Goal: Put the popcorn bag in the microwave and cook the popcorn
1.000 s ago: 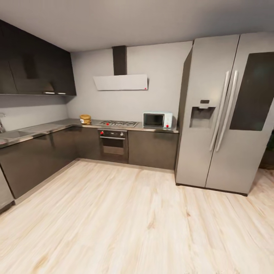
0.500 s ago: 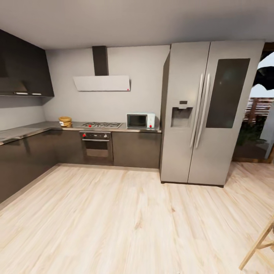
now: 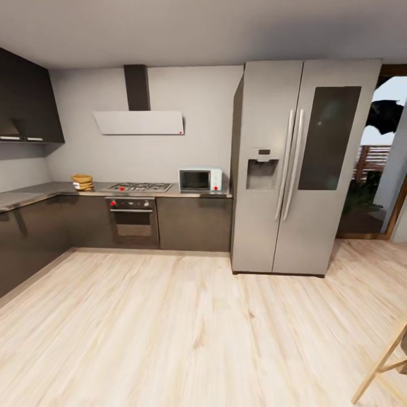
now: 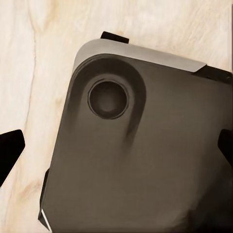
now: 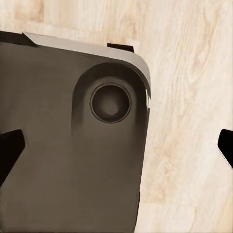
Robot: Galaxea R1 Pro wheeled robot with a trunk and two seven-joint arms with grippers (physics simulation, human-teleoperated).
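Popcorn bag [image 3: 82,182] sits far left on the tabletop [image 3: 34,192], beside the hob [image 3: 139,186]; microwave [image 3: 200,180] further right, fridge [image 3: 299,164] beyond. Likely light, crushable paper: grip the body gently below the rolled rim. Left gripper [image 4: 116,150] and right gripper [image 5: 116,145] spread wide, empty, above the robot's base.

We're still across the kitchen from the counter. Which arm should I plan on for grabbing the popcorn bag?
Likely left, tentatively. The bag sits at the counter's far left, left of the hob and microwave. Both grippers hang open over the base, equally ready.
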